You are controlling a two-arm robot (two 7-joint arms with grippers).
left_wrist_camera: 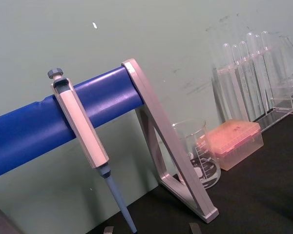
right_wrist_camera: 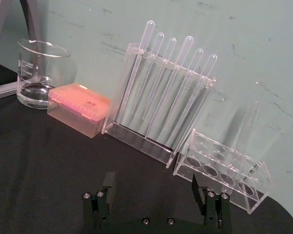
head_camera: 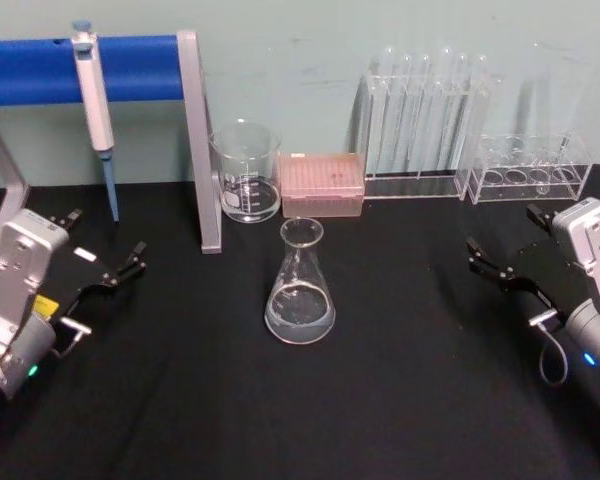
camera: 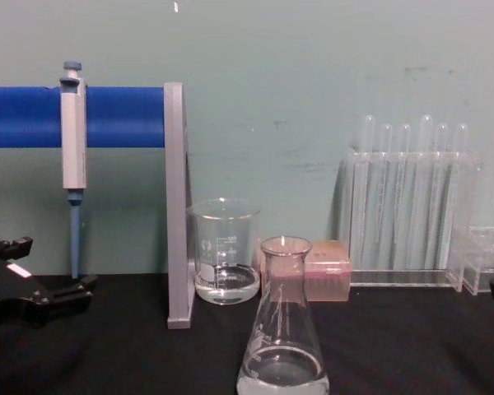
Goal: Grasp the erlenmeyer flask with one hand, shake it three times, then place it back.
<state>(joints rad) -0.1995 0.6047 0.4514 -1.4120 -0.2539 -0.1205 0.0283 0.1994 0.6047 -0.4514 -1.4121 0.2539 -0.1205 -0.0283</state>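
Black table [head_camera: 180,400], erlenmeyer flask [head_camera: 300,295] upright at frame centre, left gripper [head_camera: 105,235] at left edge, right gripper [head_camera: 502,230] at right edge, fingers of both wide apart

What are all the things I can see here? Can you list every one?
erlenmeyer flask: one, clear glass with a little clear liquid, middle of the table
beaker: one, clear glass, behind the flask
tip box: one, pink, right of the beaker
pipette: one, grey with a blue tip, hanging on the stand
stand: one, blue bar on a grey post, back left
tall tube rack: one, clear, back right
low rack: one, clear, far back right
table: one, black
left gripper: one, black fingers open, at the table's left edge
right gripper: one, black fingers open, at the table's right edge
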